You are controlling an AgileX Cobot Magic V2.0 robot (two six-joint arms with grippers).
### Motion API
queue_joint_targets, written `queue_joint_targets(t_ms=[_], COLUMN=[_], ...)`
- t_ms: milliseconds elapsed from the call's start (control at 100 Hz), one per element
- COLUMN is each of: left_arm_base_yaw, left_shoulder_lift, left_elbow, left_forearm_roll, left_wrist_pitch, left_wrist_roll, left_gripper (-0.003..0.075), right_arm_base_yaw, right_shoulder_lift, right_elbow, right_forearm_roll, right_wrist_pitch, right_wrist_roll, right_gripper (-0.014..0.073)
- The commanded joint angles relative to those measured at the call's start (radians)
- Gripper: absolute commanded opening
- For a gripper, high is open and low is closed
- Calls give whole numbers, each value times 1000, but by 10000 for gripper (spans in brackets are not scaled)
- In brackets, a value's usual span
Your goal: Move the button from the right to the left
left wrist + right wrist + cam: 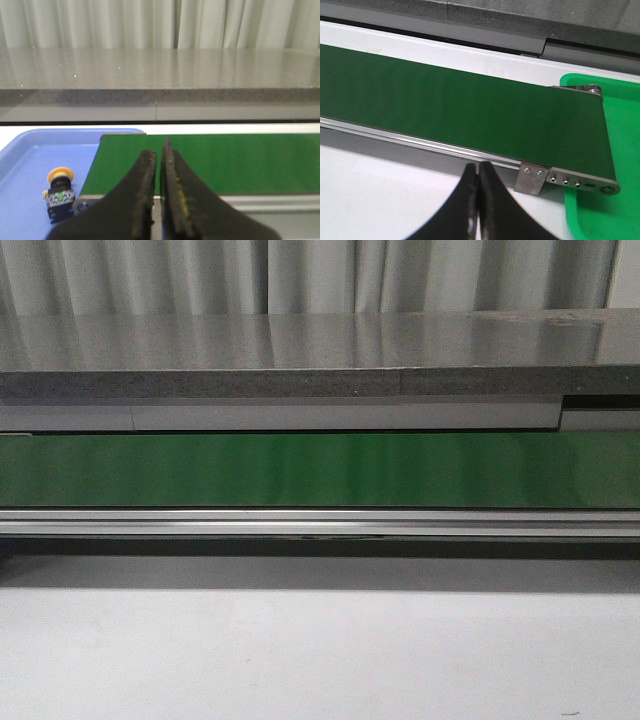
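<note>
The button (60, 192), a yellow-orange cap on a black boxy body with greenish details, stands in a blue tray (30, 165) beside the left end of the green conveyor belt (210, 162). It shows only in the left wrist view. My left gripper (159, 155) is shut and empty, over the belt's near edge, to the right of the button. My right gripper (477, 170) is shut and empty above the white table, just before the belt's near rail. Neither gripper shows in the front view.
The green belt (320, 470) runs across the front view with a metal rail (320, 523) along its near side. A green tray (615, 150) sits under the belt's right end. A grey counter (320, 360) and curtains stand behind. White tabletop (320, 650) lies in front.
</note>
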Motion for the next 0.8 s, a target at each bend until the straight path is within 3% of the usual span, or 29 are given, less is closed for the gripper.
queue_joint_targets(t_ms=[0, 200, 790], left_arm_base_yaw=[4, 4, 4], left_shoulder_lift=[-37, -150, -148], left_elbow=[20, 41, 41], left_forearm_roll=[-3, -3, -9], left_wrist_pitch=[-92, -19, -16], left_wrist_roll=[-33, -35, -35], left_gripper=[5, 5, 5], right_arm_base_yaw=[-4, -4, -4], right_shoulder_lift=[5, 5, 5], right_elbow=[-25, -25, -25], right_forearm_roll=[17, 17, 17], right_wrist_pitch=[-75, -75, -75], right_wrist_roll=[4, 4, 4], right_gripper=[-68, -68, -68])
